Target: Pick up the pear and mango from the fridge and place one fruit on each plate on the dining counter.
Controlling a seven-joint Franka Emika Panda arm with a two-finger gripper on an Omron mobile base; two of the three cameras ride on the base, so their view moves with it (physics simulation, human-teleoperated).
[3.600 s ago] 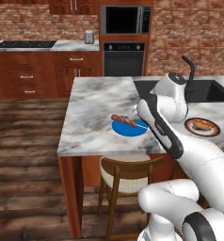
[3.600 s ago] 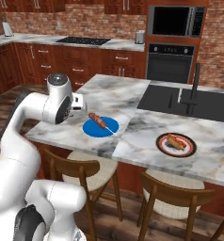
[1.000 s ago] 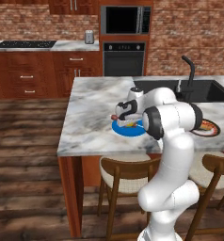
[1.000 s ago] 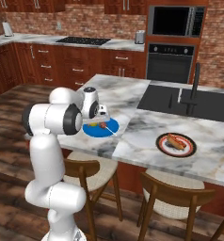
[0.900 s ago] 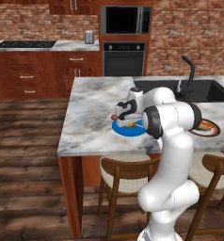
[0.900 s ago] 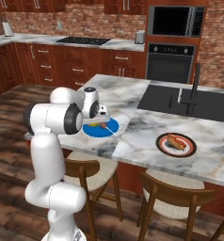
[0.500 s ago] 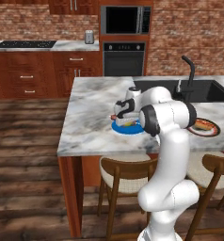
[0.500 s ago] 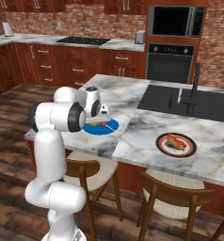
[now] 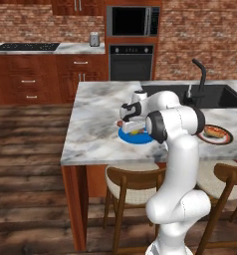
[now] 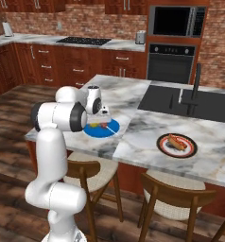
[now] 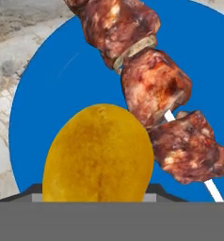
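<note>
Low in the hand view, our tool (image 9: 132, 124) pinches the mango (image 11: 99, 153) over the blue plate (image 11: 48, 89). A meat skewer (image 11: 151, 94) crowds its right. The rimmed plate (image 10: 177, 144) sits right on the desk (image 10: 142, 130).

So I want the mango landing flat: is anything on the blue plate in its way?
Yes. A meat skewer lies across the blue plate, right beside the mango; bare blue remains on the mango's other side.

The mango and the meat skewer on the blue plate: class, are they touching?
Cannot tell. In the hand view the mango overlaps the skewer with no gap visible, but the mango may simply sit nearer the camera above the blue plate.
</note>
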